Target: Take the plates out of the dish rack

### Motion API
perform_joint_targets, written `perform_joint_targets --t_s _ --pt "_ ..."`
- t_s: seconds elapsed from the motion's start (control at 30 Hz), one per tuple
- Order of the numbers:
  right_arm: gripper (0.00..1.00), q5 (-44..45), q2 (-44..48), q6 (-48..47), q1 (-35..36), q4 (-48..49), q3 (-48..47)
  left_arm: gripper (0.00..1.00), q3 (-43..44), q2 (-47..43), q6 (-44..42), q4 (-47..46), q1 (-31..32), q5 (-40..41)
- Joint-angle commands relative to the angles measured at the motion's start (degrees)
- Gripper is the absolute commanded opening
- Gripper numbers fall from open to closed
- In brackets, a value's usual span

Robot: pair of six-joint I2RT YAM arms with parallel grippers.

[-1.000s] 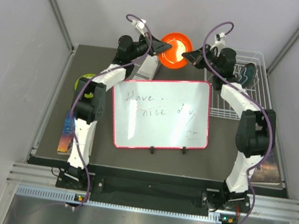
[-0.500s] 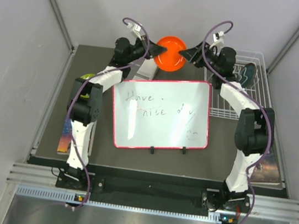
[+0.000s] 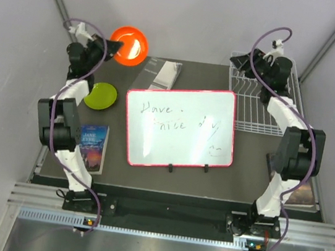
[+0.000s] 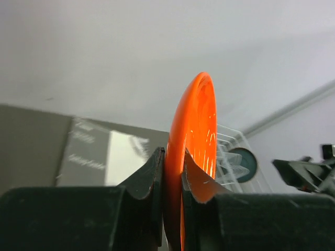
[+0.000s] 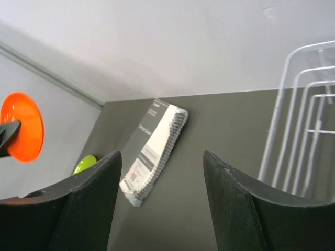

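Observation:
My left gripper (image 3: 115,47) is shut on the rim of an orange plate (image 3: 129,44), holding it in the air above the table's far left corner. In the left wrist view the orange plate (image 4: 196,130) stands edge-on between my fingers (image 4: 151,175). A lime green plate (image 3: 100,95) lies on the table below it. The white wire dish rack (image 3: 258,111) stands at the far right, with a dark teal plate (image 4: 244,163) in it. Above the rack's far left corner my right gripper (image 3: 241,61) is open and holds nothing (image 5: 161,157).
A pink-framed whiteboard (image 3: 180,127) stands across the middle of the table. Behind it lies a white booklet (image 3: 163,74). One book (image 3: 92,147) lies at the left edge and another (image 3: 302,195) at the right front. Grey walls close in on three sides.
The right gripper let go of the orange plate, opened and drew back to the rack. The left arm swung far left, carrying the plate alone.

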State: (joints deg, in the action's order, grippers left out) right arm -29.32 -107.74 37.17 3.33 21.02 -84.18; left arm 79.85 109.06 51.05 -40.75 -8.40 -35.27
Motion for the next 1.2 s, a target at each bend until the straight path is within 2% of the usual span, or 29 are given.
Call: perform_joint_targets --t_s 0.0,0.17,0.3,0.47,0.7,0.83,1.03,1.07,1.13,1.17 --pt "0.64 2.86 6.4 -6.04 -0.96 -3.41 1.91 0.0 -9.86 -9.36 -5.85 3.9 -3.72 5.1" --pt "0.64 5.24 8.69 -9.04 -2.89 -6.16 3.58 0.0 -16.57 -15.1 -16.05 16.04 -6.27 11.79" --pt "0.64 4.63 9.39 -8.61 -5.7 -5.81 5.87 0.0 -19.29 -15.8 -18.0 21.93 -8.46 16.7" --pt "0.64 3.48 10.8 -8.78 -6.76 -5.11 9.11 0.0 -23.95 -16.77 -18.96 21.32 -11.45 20.58" --pt "0.63 2.87 11.15 -8.51 -7.38 -4.32 10.44 0.0 -25.27 -14.05 -19.23 20.72 -14.8 21.55" --pt "0.63 2.95 11.5 -8.78 -7.73 -4.58 10.88 0.0 -23.35 -10.54 -19.06 21.94 -16.64 17.61" --pt "0.64 3.3 11.77 -8.87 -8.25 -5.11 11.32 0.0 -23.08 -6.93 -19.23 20.98 -16.82 17.25" --pt "0.64 3.57 11.94 -8.78 -8.26 -5.11 11.32 0.05 -23.16 -6.49 -19.14 20.37 -16.82 17.16" --pt "0.65 4.01 12.21 -8.6 -8.6 -5.28 11.5 0.07 -22.82 -5.53 -18.88 19.49 -16.82 16.11" --pt "0.65 4.1 12.29 -8.43 -8.69 -5.28 11.5 0.16 -22.55 -5.09 -18.79 19.31 -16.91 15.58"
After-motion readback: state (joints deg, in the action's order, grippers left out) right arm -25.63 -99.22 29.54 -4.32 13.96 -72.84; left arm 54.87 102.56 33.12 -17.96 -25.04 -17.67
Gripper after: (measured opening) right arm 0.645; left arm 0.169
